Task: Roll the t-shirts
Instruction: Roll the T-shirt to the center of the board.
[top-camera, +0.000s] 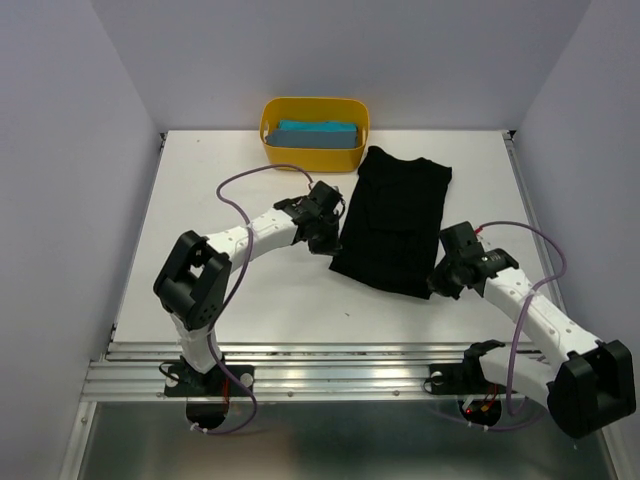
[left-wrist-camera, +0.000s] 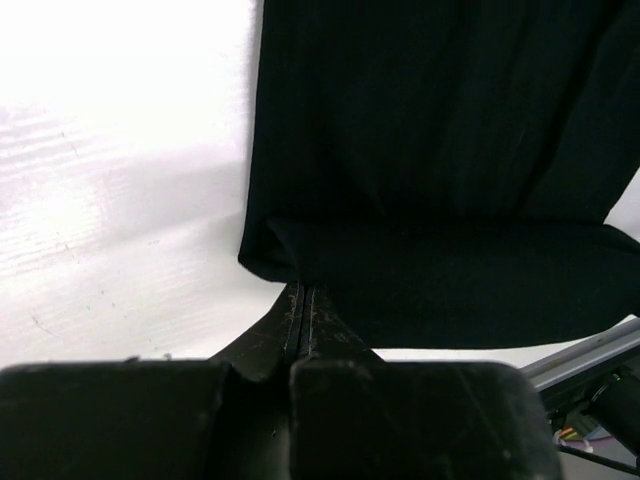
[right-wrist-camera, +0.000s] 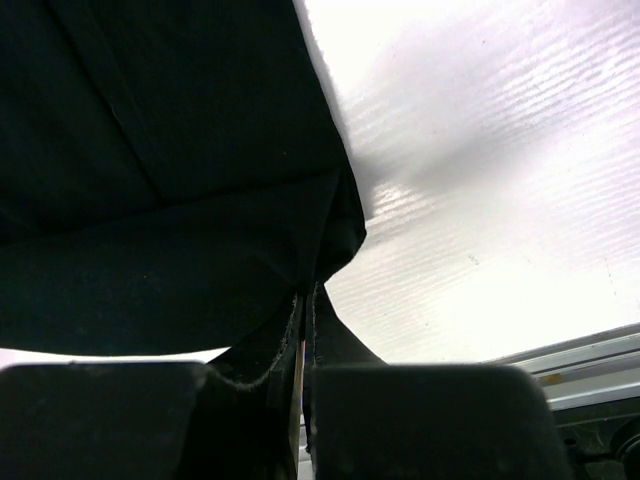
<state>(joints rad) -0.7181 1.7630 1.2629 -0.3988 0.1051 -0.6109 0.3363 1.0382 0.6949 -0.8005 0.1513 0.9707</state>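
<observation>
The black t-shirt (top-camera: 395, 220) lies lengthwise on the table (top-camera: 200, 200), its near hem folded over. My left gripper (left-wrist-camera: 303, 292) pinches its near left corner, and my right gripper (right-wrist-camera: 305, 297) pinches the near right one. The teal t-shirt (top-camera: 318, 134) sits in the yellow tub (top-camera: 300, 157) at the far edge.

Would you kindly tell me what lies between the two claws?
The black t-shirt, its near edge spanning left claw to right claw; top view.
</observation>
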